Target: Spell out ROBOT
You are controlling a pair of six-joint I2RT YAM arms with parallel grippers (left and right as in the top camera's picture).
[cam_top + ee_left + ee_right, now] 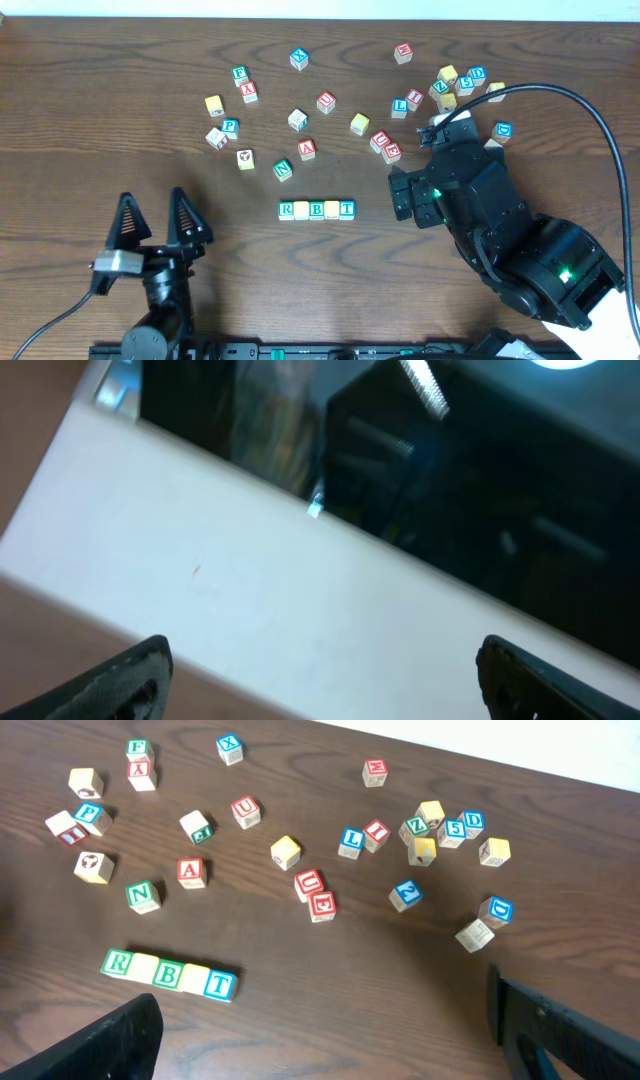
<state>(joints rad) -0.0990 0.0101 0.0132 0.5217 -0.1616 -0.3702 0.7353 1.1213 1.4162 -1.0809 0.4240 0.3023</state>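
Note:
Five cubes stand side by side in one row on the dark wooden table (pixel 120 90). They read green R (pixel 286 210), a yellow face (pixel 301 210), green B (pixel 316 210), a second yellow face (pixel 331 210) and blue T (pixel 346 210). The right wrist view has the row at lower left, from R (pixel 118 962) to T (pixel 219 985). My left gripper (pixel 153 198) is open and empty, well left of the row. My right gripper (pixel 325 1010) is open and empty, to the right of the row and apart from it.
Loose letter cubes lie scattered behind the row, among them a green N (pixel 283 170), a red A (pixel 307 149) and a red pair (pixel 386 147). A cluster (pixel 455 85) sits at the back right. The right arm (pixel 500 230) covers the table's right front.

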